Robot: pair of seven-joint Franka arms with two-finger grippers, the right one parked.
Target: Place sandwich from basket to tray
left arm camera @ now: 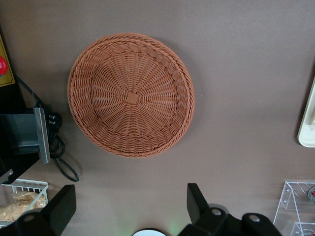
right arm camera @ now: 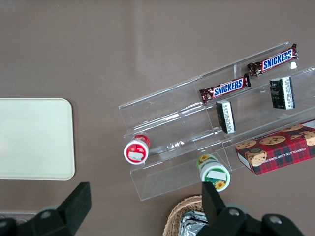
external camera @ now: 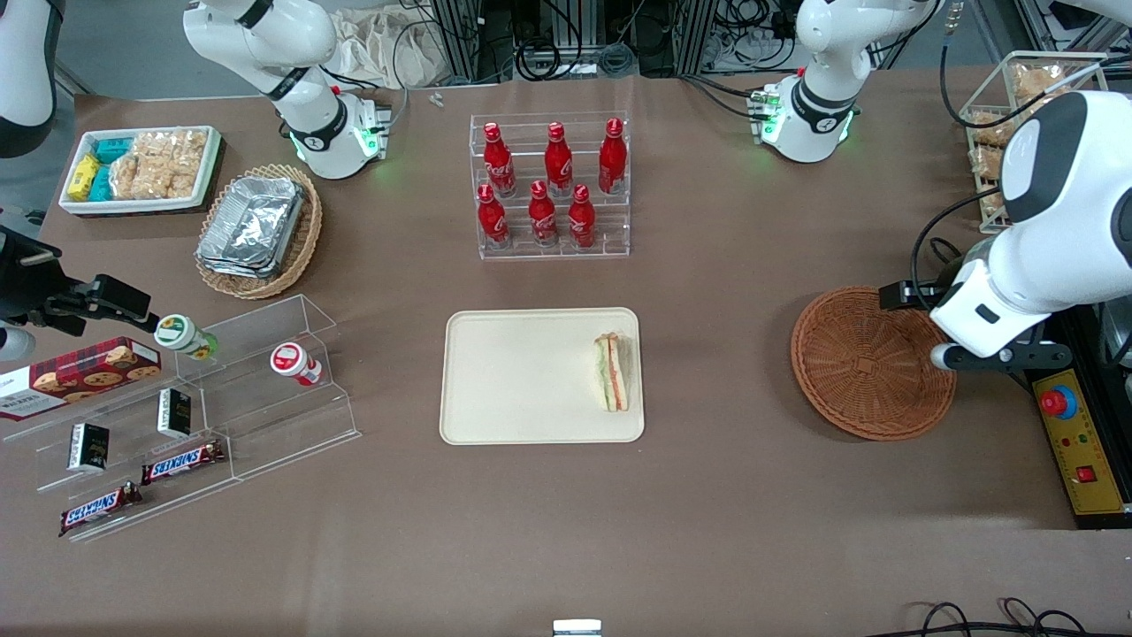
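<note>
The sandwich (external camera: 612,372) is lying on the tray (external camera: 522,376), at the tray's edge toward the working arm's end of the table, standing on its side with its orange-red and green filling showing. The basket (external camera: 871,363) is sitting bare, with only its woven floor on show in the left wrist view (left arm camera: 131,94). The left arm's gripper (left arm camera: 130,209) is hanging well above the table with its 2 fingers (left arm camera: 197,200) spread wide and nothing between them; in the front view the hand is sitting beside the basket, at the working arm's end, largely hidden by the arm's own white casing. The gripper is touching neither basket nor tray.

Judging from how things lie, the transfer itself appears complete: 1 sandwich, out of the basket and resting on the tray. The step in hand looks like the close of the job, the arm standing clear of the work. What the next move calls for is little more than a settle to rest, keeping well away from the tray so the sandwich, perched close to the rim, is not nudged off. The rack of 6 red bottles (external camera: 550,186) is standing farther from the front camera than the tray.
</note>
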